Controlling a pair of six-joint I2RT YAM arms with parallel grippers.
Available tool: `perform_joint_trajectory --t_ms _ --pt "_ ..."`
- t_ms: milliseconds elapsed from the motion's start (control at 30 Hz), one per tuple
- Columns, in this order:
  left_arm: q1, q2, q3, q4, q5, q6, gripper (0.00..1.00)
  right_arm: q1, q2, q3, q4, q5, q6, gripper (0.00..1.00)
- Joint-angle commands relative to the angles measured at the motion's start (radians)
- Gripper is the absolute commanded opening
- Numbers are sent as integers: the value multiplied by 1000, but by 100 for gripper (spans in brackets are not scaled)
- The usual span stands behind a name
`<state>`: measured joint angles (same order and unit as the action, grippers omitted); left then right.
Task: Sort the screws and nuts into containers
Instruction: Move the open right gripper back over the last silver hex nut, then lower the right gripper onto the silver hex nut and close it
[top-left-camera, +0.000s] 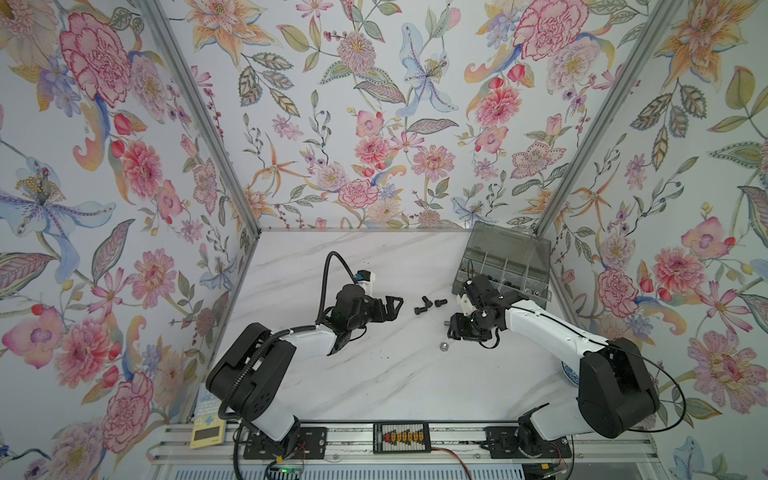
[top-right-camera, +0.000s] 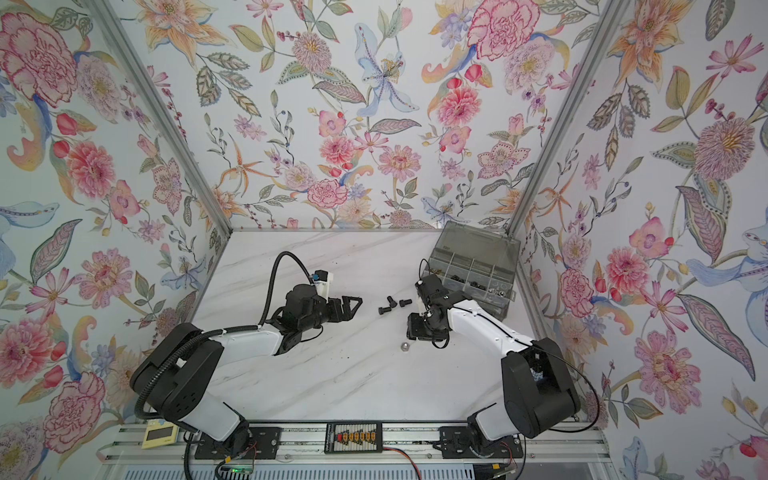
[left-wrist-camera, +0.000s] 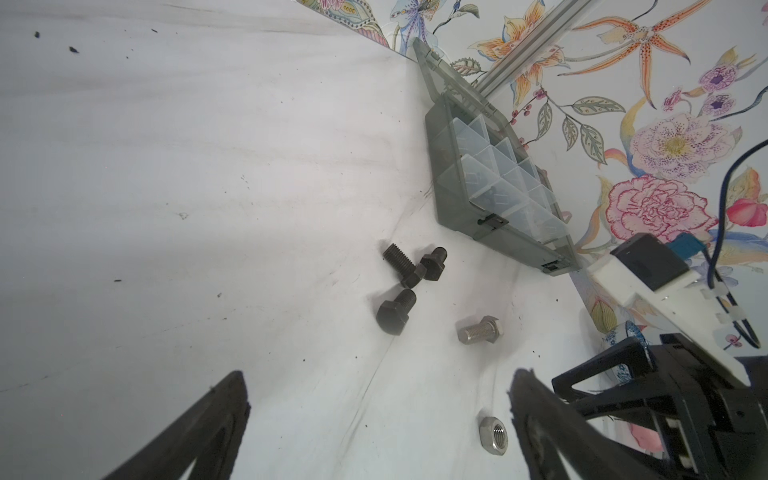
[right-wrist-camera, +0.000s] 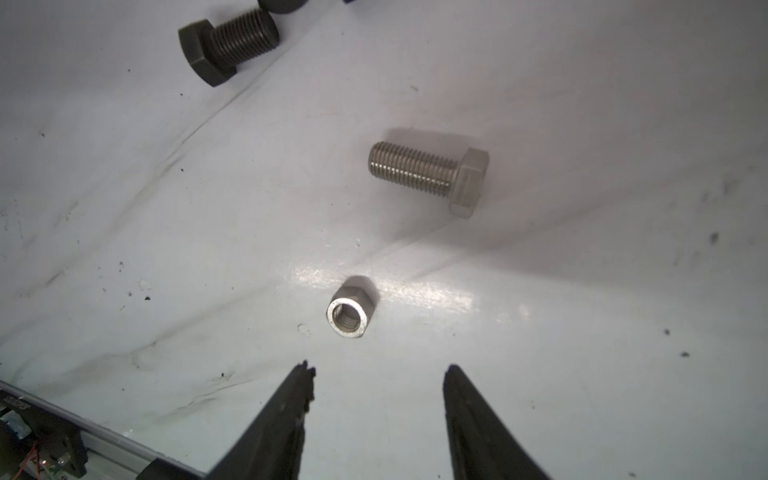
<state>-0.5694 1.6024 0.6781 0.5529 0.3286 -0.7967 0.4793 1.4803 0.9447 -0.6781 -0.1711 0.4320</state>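
Right wrist view: the right gripper is seen with jaws apart and empty, a silver nut lying just ahead on the table; a silver bolt lies beyond; the left gripper is likewise spread, nothing held.

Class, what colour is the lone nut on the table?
Silver nut; clearest in the right wrist view.

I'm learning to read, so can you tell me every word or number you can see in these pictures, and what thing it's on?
None can be read.
Yellow device at the table's front edge: markings too small and blurred.
Black board with orange plugs on the front rail: print too small.
Black part at the edge of the right wrist view: a row of small white characters, too blurred.
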Motion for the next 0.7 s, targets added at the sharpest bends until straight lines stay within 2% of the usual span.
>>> perform_joint_trajectory --t_ms 0,200,667 --pt "2 -24 -9 -22 -22 19 99 50 23 -17 -12 53 75 56" --pt "2 -18 -7 -18 -21 15 99 123 74 -21 33 85 132 58" --pt "2 -22 -9 -24 -23 17 99 140 141 -10 89 132 182 58"
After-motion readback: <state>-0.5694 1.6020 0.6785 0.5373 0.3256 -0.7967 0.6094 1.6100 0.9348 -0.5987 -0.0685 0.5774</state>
